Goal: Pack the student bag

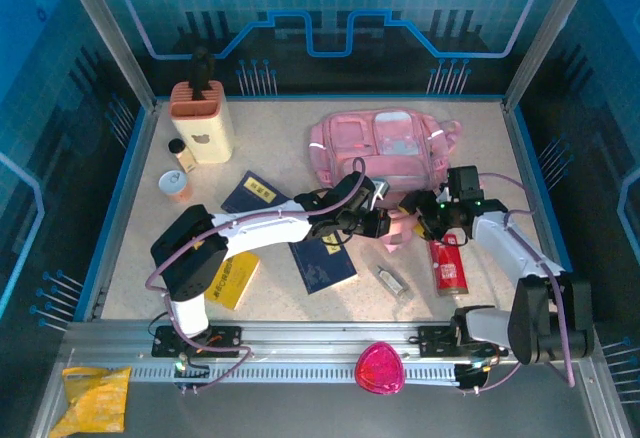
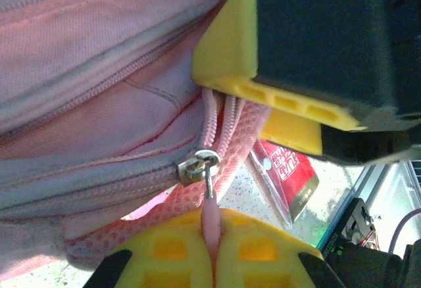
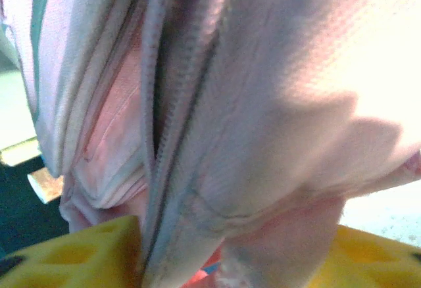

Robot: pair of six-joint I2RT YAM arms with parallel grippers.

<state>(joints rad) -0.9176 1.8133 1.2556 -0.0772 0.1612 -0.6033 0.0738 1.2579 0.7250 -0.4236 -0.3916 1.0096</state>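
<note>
1. A navy rectangular booklet (image 1: 322, 263) lies flat.
2. A second navy booklet (image 1: 250, 194) lies beyond it, to the left.
3. A flat yellow book (image 1: 232, 278) sits to its left.
4. A red printed packet (image 1: 449, 266) lies well to its right, with a small clear wrapped item (image 1: 392, 280) between them.
5. A cream-and-salmon pen holder (image 1: 203, 118) stands far beyond it, to the left.

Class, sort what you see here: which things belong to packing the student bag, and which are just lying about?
In the job: student bag, its zip pull pinched by left gripper, right gripper at the fabric.
Lying about, untouched: two blue booklets, red packet, pen holder, magenta rounded object.
</note>
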